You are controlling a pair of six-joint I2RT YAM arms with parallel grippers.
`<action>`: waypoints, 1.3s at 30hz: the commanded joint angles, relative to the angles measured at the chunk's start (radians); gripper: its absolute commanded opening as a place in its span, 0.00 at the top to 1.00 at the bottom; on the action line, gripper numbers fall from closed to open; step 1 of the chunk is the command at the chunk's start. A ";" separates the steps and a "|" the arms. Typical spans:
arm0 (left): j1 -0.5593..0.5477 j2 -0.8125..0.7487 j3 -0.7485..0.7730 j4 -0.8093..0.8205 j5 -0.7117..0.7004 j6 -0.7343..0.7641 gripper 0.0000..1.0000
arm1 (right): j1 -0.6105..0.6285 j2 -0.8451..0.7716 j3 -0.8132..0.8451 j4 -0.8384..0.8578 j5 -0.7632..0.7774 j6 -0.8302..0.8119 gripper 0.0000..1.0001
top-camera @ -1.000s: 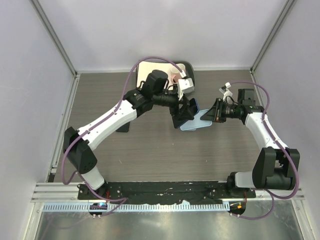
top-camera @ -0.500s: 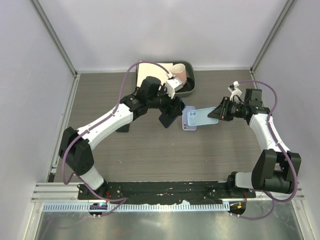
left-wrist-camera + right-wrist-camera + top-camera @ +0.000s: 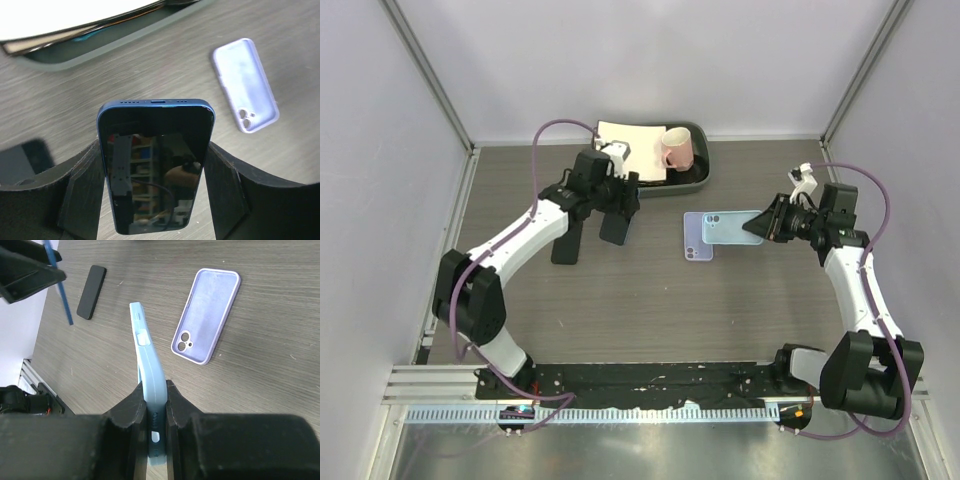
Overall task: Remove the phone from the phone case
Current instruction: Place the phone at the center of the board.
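The dark blue phone (image 3: 156,130) is out of its case and held across its width by my left gripper (image 3: 156,180), left of the table's centre (image 3: 615,222). The phone's glossy screen faces the wrist camera. My right gripper (image 3: 156,390) is shut on the edge of the empty light blue phone case (image 3: 146,355), which it holds roughly flat above the table at the right (image 3: 730,224). A clear gap of table separates phone and case.
A lilac phone case (image 3: 697,240) lies flat, inside up, just under the light blue one. A black phone (image 3: 567,240) lies flat to the left. At the back stands a dark tray (image 3: 705,172) with a pink mug (image 3: 677,150) and a white pad (image 3: 630,138).
The left arm has drawn back to the left with the phone, pulling it out of the case. The right gripper has shifted slightly right and turned the case; the tray now shows.
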 commanded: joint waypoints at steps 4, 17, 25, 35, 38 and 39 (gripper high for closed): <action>0.051 0.040 0.001 -0.017 -0.159 -0.169 1.00 | -0.003 -0.112 -0.046 0.141 0.000 0.056 0.99; 0.061 0.175 -0.018 -0.010 -0.202 -0.261 1.00 | -0.003 -0.277 -0.116 0.233 0.015 0.095 0.99; 0.074 0.262 0.021 -0.030 -0.225 -0.275 1.00 | -0.009 -0.319 -0.133 0.253 -0.005 0.093 0.99; 0.107 0.337 0.065 -0.039 -0.227 -0.276 1.00 | -0.018 -0.331 -0.139 0.252 -0.026 0.092 0.99; 0.113 0.367 0.087 -0.043 -0.222 -0.270 0.98 | -0.020 -0.330 -0.139 0.252 -0.031 0.093 0.99; 0.116 0.382 0.093 -0.043 -0.216 -0.264 0.98 | -0.020 -0.329 -0.139 0.253 -0.032 0.093 0.99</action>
